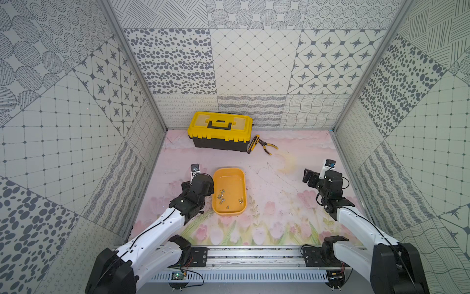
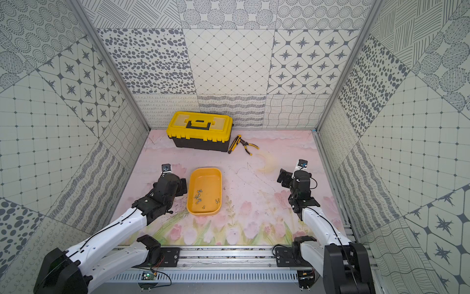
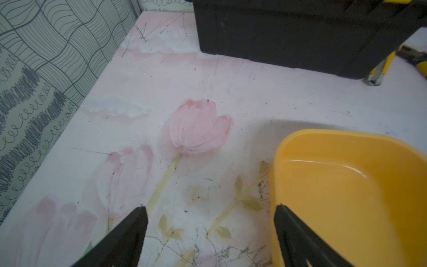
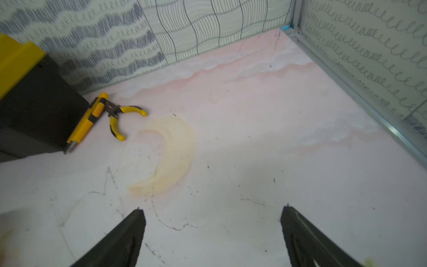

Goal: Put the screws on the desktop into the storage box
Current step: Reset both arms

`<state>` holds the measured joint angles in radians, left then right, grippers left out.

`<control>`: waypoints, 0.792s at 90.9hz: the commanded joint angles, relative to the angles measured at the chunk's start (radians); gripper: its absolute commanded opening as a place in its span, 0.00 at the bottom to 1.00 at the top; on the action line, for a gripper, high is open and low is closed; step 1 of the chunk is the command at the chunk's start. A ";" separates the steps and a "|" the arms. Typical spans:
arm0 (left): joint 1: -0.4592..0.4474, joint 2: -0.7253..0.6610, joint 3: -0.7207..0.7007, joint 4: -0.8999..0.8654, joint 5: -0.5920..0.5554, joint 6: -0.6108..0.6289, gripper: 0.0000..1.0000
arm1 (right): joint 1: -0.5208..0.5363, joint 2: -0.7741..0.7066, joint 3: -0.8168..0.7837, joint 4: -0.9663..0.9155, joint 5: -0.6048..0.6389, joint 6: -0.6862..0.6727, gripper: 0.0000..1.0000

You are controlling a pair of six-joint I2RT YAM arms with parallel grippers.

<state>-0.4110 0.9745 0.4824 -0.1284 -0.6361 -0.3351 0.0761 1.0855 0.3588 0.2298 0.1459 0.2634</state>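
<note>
Right wrist: desktop [image 4: 231, 138] between spread fingers [image 4: 129, 235]

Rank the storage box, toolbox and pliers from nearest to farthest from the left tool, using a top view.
1. The storage box, close beside the left tool, on its right.
2. The toolbox, far back, roughly straight ahead.
3. The pliers, farther right, beyond the toolbox's right end.
</note>
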 commanded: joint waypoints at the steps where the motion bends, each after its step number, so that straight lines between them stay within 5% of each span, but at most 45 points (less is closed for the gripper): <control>1: 0.116 0.110 -0.155 0.531 -0.099 0.149 0.91 | -0.003 0.098 -0.032 0.286 0.085 -0.124 0.97; 11: 0.208 0.280 -0.084 0.508 0.005 0.137 0.91 | -0.007 0.189 0.002 0.356 0.137 -0.121 0.97; 22: 0.262 0.399 -0.075 0.747 0.095 0.244 0.90 | -0.012 0.322 -0.045 0.658 0.083 -0.189 0.97; 32: 0.337 0.466 -0.072 0.838 0.341 0.210 0.86 | -0.019 0.517 -0.083 0.933 0.082 -0.185 0.97; 41: 0.336 0.623 -0.181 1.254 0.414 0.286 0.87 | -0.020 0.462 -0.047 0.786 0.033 -0.201 0.97; 56: 0.333 0.592 -0.080 0.972 0.439 0.254 0.97 | -0.021 0.476 0.030 0.666 -0.004 -0.213 0.97; 72: 0.349 0.597 -0.084 0.996 0.458 0.253 0.99 | -0.024 0.466 0.041 0.623 -0.018 -0.216 0.97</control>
<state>-0.0750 1.5665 0.3836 0.7349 -0.2916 -0.1108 0.0570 1.5620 0.3889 0.8631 0.1474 0.0624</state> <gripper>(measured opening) 0.992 0.968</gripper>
